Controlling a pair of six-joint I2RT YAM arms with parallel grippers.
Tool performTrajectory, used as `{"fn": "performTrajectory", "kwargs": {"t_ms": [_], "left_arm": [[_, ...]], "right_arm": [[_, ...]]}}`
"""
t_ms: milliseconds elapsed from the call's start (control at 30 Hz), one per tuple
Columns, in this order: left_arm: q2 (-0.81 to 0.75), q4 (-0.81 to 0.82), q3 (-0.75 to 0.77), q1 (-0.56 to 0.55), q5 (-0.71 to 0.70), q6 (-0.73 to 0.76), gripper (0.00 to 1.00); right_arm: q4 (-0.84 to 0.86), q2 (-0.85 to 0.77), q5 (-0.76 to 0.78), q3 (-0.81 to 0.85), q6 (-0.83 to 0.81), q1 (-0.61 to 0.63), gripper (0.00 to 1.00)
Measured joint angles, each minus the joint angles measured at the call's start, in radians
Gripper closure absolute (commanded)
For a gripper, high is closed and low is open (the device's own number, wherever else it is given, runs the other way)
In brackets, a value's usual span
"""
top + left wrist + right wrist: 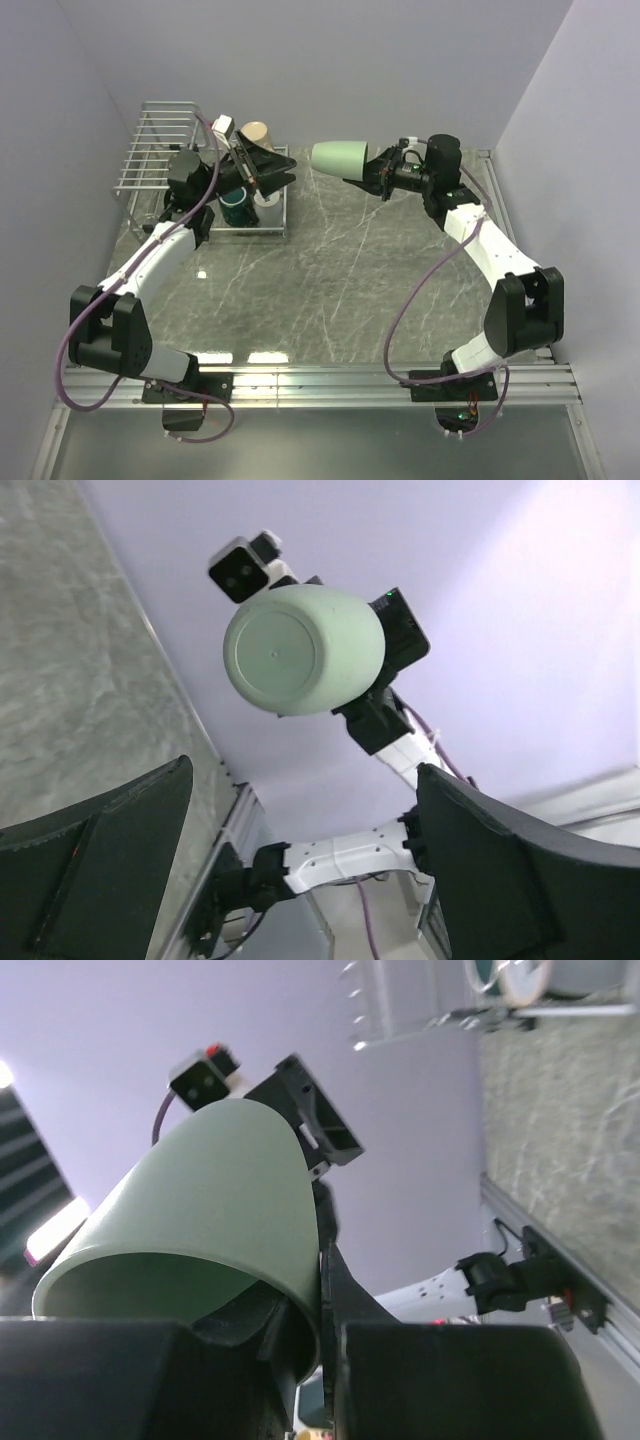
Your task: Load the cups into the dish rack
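Observation:
My right gripper is shut on the rim of the pale green cup and holds it sideways in the air over the far middle of the table, base towards the left arm. In the right wrist view one finger is inside the pale green cup and one outside. My left gripper is open and empty, a little left of the cup and facing its base. The dish rack stands far left. A beige cup, a dark green-black cup and a whitish cup stand at its right end.
The grey marbled table has a metal rail along its near edge and right edge. Pale walls close in behind and on both sides. The left arm reaches over the rack's right end.

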Motion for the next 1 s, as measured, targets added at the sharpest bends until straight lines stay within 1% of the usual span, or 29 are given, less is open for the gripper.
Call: {"fn": "performTrajectory", "kwargs": {"t_ms": [67,233,533,633,667,733,767,833,867,967,1000], "left_arm": [[0.009,0.06,-0.002,-0.021,0.003,-0.043,0.01],[0.018,0.121,-0.002,-0.072,-0.001,-0.086,0.01],[0.019,0.152,-0.003,-0.108,-0.025,-0.097,0.01],[0.019,0.152,-0.009,-0.11,-0.036,-0.095,0.05],[0.019,0.152,-0.012,-0.111,-0.04,-0.095,0.09],[0.019,0.15,-0.018,-0.113,-0.046,-0.094,0.13],[0.019,0.148,-0.018,-0.113,-0.048,-0.092,0.17],[0.019,0.138,-0.018,-0.113,-0.054,-0.087,0.23],[0.019,0.132,-0.018,-0.113,-0.058,-0.086,0.22],[0.019,0.129,-0.018,-0.112,-0.063,-0.081,0.16],[0.019,0.129,-0.018,-0.112,-0.064,-0.079,0.16]], "right_arm": [[0.031,-0.016,-0.01,-0.011,0.027,0.011,1.0],[0.074,-0.044,-0.024,-0.031,0.06,0.04,1.0],[0.049,-0.043,-0.024,-0.031,0.039,0.138,1.0],[0.043,-0.039,-0.027,-0.031,0.031,0.158,1.0],[0.037,-0.037,-0.027,-0.031,0.025,0.163,1.0],[0.024,-0.031,-0.022,-0.031,0.013,0.166,1.0],[0.02,-0.028,-0.021,-0.031,0.011,0.166,1.0],[0.021,-0.019,-0.025,-0.023,0.01,0.166,1.0],[0.021,-0.015,-0.025,-0.018,0.01,0.166,1.0],[0.019,-0.005,-0.028,-0.005,0.009,0.166,1.0],[0.018,0.002,-0.028,0.001,0.007,0.166,1.0]]}}
